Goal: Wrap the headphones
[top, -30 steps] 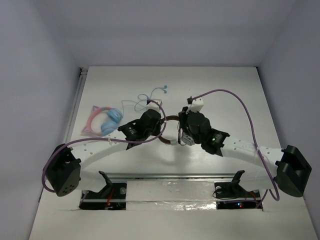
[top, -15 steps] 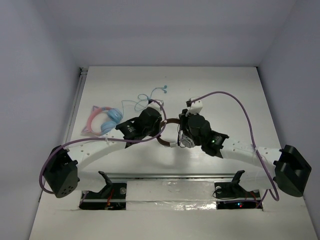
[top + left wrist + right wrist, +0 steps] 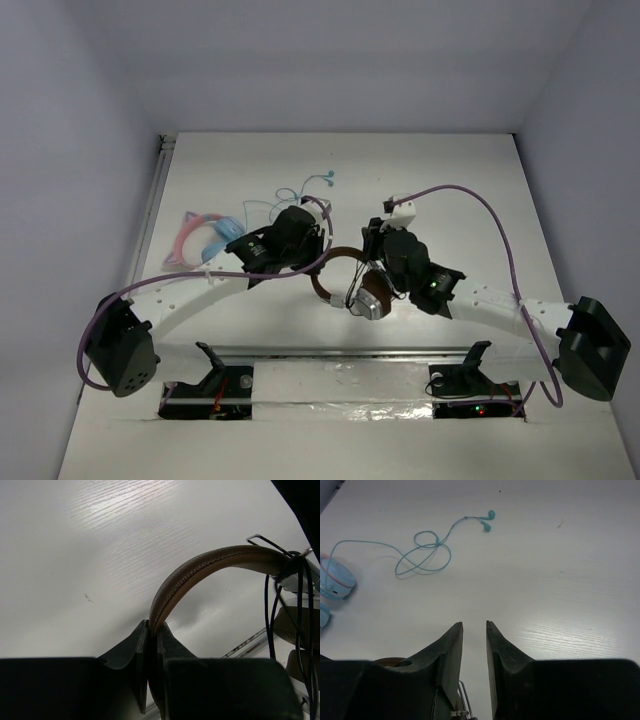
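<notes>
- Pale grey walls (image 3: 320, 60) are closing in a white table (image 3: 450, 180), and both arms are reaching toward its middle.
- The headphones (image 3: 371, 303) are sitting between the two wrists, near the middle of the table and toward the near edge.
- From above, their long axis is running on a slant, from the left gripper down and to the right toward the silver earcup (image 3: 373, 305). The earcup is pointing at the near edge.
- The brown headband (image 3: 210, 562) is arching out of the left gripper (image 3: 152, 630) and curving away to the right, casting a soft shadow on the wood below.
- The left jaws are pressing together partway along the headband, pinching its stitched edge with no gap showing.
- A thin black cable (image 3: 271, 615) is looping around the far end of the headband and hanging down in several strands.
- The right gripper (image 3: 474, 630) is hovering just beside the headphones, its jaws standing a narrow slit apart with bare table showing between the tips.
- Nothing is showing between the right fingers (image 3: 449, 652). A bit of brown padding and metal wire is peeking out below them.
- Light-blue earbuds (image 3: 422, 555) are lying tangled farther back on the table.
- A pink-and-blue headset (image 3: 335, 577) is resting off to the left, well apart from the brown pair.
</notes>
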Controlling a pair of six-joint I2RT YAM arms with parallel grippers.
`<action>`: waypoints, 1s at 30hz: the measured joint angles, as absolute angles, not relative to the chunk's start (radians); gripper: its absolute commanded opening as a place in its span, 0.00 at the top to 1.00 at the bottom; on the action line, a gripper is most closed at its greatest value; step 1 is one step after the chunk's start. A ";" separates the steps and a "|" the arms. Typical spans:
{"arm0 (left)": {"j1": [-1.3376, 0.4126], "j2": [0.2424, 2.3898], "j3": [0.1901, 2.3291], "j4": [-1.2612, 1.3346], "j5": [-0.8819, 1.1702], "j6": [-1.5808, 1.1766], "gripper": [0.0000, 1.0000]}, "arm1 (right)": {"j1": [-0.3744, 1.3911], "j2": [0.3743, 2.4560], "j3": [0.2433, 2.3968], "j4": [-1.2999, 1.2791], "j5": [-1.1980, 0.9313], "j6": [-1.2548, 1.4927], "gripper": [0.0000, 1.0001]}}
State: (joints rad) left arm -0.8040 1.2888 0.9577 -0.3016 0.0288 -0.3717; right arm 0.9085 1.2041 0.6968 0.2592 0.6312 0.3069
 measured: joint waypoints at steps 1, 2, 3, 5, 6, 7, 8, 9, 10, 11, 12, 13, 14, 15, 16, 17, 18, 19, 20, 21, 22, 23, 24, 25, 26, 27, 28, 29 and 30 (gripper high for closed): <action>-0.804 1.289 0.962 -0.307 0.035 -0.370 1.00 | 0.908 1.204 0.697 0.258 0.635 0.310 0.68; -0.804 1.291 0.967 -0.313 0.040 -0.367 1.00 | 0.908 1.204 0.697 0.255 0.636 0.310 0.68; -0.804 1.293 0.973 -0.317 0.046 -0.364 1.00 | 0.907 1.204 0.696 0.252 0.638 0.311 0.68; -0.804 1.301 0.984 -0.329 0.053 -0.361 1.00 | 0.902 1.204 0.696 0.246 0.640 0.314 0.68; -0.804 1.307 0.991 -0.335 0.056 -0.359 1.00 | 0.902 1.204 0.696 0.244 0.645 0.317 0.67; -0.804 1.314 0.998 -0.340 0.057 -0.356 1.00 | 0.902 1.204 0.696 0.239 0.650 0.322 0.65; -0.804 1.319 1.003 -0.343 0.057 -0.355 1.00 | 0.902 1.204 0.696 0.234 0.655 0.327 0.64; -0.804 1.328 1.011 -0.348 0.056 -0.352 1.00 | 0.898 1.203 0.696 0.227 0.658 0.332 0.62; -0.804 1.337 1.019 -0.353 0.056 -0.349 1.00 | 0.894 1.200 0.697 0.212 0.660 0.337 0.60; -0.804 1.349 1.027 -0.356 0.056 -0.348 1.00 | 0.890 1.194 0.699 0.193 0.663 0.344 0.58; -0.804 1.359 1.033 -0.356 0.056 -0.348 1.00 | 0.887 1.186 0.703 0.170 0.669 0.348 0.51; -0.804 1.371 1.039 -0.356 0.056 -0.348 1.00 | 0.883 1.174 0.714 0.139 0.676 0.354 0.46; -0.804 1.382 1.043 -0.356 0.053 -0.348 1.00 | 0.881 1.161 0.727 0.113 0.682 0.361 0.42; -0.804 1.394 1.046 -0.355 0.052 -0.348 1.00 | 0.879 1.144 0.745 0.085 0.689 0.365 0.34; -0.804 1.407 1.048 -0.353 0.051 -0.348 1.00 | 0.878 1.124 0.766 0.064 0.697 0.369 0.31; -0.804 1.420 1.050 -0.348 0.049 -0.348 1.00 | 0.878 1.104 0.786 0.044 0.704 0.372 0.28; -0.804 1.433 1.052 -0.344 0.045 -0.348 1.00 | 0.877 1.078 0.807 0.022 0.712 0.376 0.23; -0.804 1.451 1.058 -0.340 0.039 -0.348 1.00 | 0.876 1.051 0.828 0.002 0.721 0.382 0.20; -0.804 1.471 1.065 -0.336 0.031 -0.348 1.00 | 0.876 1.022 0.847 -0.018 0.730 0.391 0.17; -0.804 1.491 1.073 -0.326 0.019 -0.349 1.00 | 0.876 0.993 0.862 -0.034 0.742 0.400 0.10; -0.804 1.514 1.083 -0.315 0.006 -0.349 1.00 | 0.876 0.963 0.872 -0.051 0.756 0.412 0.01; -0.804 1.535 1.095 -0.304 -0.010 -0.350 1.00 | 0.875 0.936 0.878 -0.065 0.768 0.426 0.00; -0.804 1.562 1.111 -0.289 -0.030 -0.351 1.00 | 0.875 0.908 0.881 -0.083 0.785 0.435 0.00; -0.804 1.593 1.129 -0.267 -0.047 -0.352 1.00 | 0.875 0.884 0.881 -0.103 0.800 0.447 0.00; -0.804 1.625 1.151 -0.248 -0.066 -0.354 1.00 | 0.873 0.859 0.881 -0.129 0.817 0.462 0.00; -0.804 1.655 1.172 -0.227 -0.084 -0.357 1.00 | 0.871 0.832 0.881 -0.152 0.831 0.474 0.00; -0.804 1.689 1.194 -0.199 -0.102 -0.359 1.00 | 0.871 0.808 0.880 -0.172 0.844 0.484 0.00; -0.804 1.723 1.221 -0.179 -0.121 -0.361 1.00 | 0.871 0.780 0.878 -0.193 0.854 0.494 0.00; -0.804 1.758 1.249 -0.158 -0.143 -0.363 1.00 | 0.871 0.751 0.875 -0.211 0.862 0.503 0.00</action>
